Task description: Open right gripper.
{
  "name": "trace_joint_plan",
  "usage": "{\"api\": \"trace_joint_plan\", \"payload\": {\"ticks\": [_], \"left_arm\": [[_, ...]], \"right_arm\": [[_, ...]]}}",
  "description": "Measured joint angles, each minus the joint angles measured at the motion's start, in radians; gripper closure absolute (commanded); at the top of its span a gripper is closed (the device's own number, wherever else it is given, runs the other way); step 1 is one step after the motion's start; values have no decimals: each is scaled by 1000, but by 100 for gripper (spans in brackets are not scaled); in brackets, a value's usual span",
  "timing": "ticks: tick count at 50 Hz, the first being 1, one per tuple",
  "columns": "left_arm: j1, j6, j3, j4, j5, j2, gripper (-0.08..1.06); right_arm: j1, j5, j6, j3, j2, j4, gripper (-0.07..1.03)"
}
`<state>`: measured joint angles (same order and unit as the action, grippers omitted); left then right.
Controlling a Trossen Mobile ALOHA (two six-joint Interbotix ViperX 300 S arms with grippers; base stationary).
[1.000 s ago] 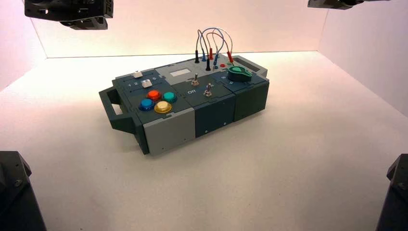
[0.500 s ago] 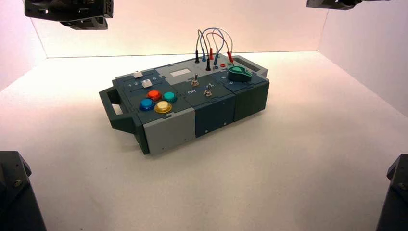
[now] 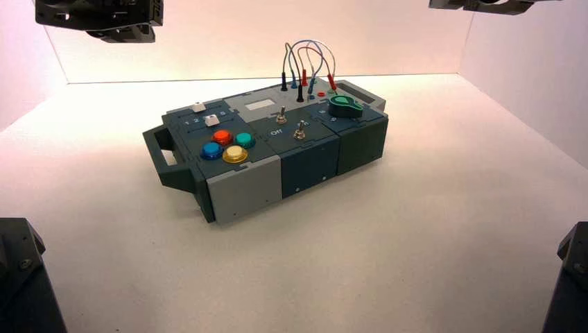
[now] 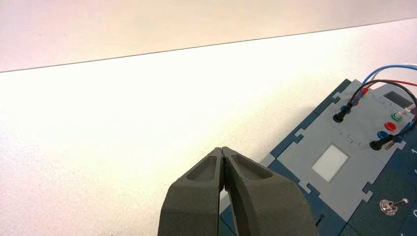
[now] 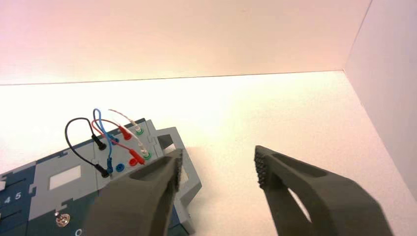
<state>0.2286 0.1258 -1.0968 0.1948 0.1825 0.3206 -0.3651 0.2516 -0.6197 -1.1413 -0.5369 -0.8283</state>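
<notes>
My right gripper [image 3: 478,5] shows in the high view only as a thin dark sliver at the top right edge, high above the table and behind the box [image 3: 243,191]. In the right wrist view it [image 5: 219,164] is open and empty, jaws wide apart, with the box's grey handle end and wired sockets [image 5: 123,147] below and beside one finger [image 5: 162,179]. My left gripper [image 3: 104,17] is parked at the top left. In the left wrist view it [image 4: 222,150] is shut and empty above the box's far edge.
The box bears four coloured buttons [image 3: 225,146], two toggle switches [image 3: 299,130], a green knob [image 3: 344,106] and looped wires [image 3: 305,62]. White walls stand behind and to the right. Black arm bases [image 3: 21,277] sit at both front corners.
The right gripper's sliver has spread a little leftward along the top edge of the high view. The left arm and the box have not moved.
</notes>
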Motion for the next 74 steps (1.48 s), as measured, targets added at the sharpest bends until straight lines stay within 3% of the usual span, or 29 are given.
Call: {"api": "trace_joint_plan", "payload": {"ticks": [10, 74], "left_arm": [[2, 0, 2, 0, 0, 0, 101], [0, 0, 0, 0, 0, 9, 101]], "right_arm": [[2, 8, 0, 0, 0, 0, -3], [2, 37, -2, 0, 40, -3, -3]]}}
